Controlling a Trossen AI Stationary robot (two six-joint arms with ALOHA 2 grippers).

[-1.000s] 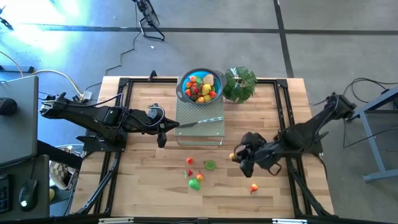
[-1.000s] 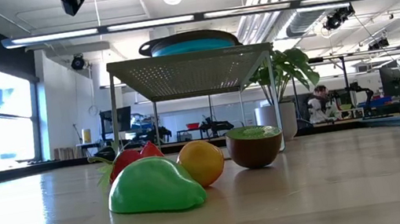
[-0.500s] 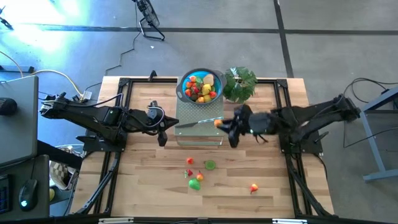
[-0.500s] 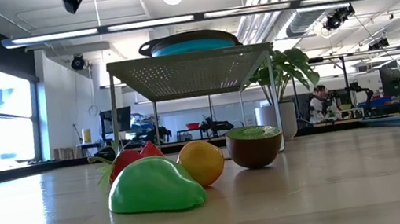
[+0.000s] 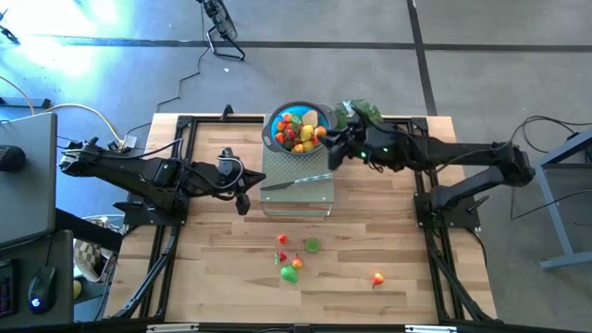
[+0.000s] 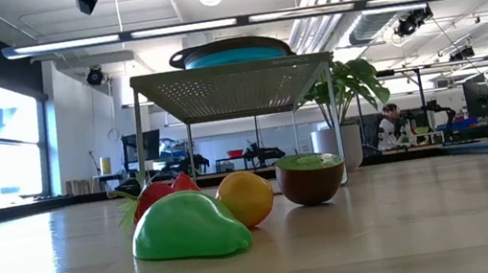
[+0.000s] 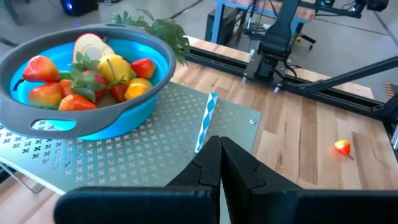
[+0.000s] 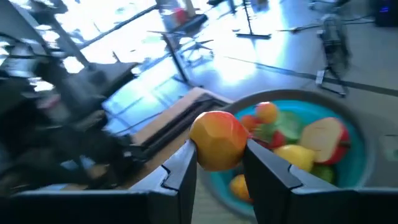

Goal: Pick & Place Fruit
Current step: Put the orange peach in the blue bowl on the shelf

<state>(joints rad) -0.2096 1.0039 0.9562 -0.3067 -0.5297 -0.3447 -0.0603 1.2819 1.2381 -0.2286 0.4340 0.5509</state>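
Left gripper [image 5: 242, 196] waits at the 9 o'clock edge of the perforated metal stand [image 5: 298, 192], jaws pressed together, empty; a silver knife [image 5: 296, 181] lies on the stand just beside it. At table centre toward 6 o'clock lie loose toy fruits [image 5: 292, 258]; one more [image 5: 377, 278] sits toward 5 o'clock. At 12 o'clock, the blue bowl [image 5: 275, 141] holds a heap of fruit. Right gripper [image 5: 326, 141] hangs at its 3 o'clock rim, jaws partly closed around an orange-red fruit [image 8: 217, 140]. Recommendation: carry it further over the bowl's middle, lower, then release, avoiding roll-off.
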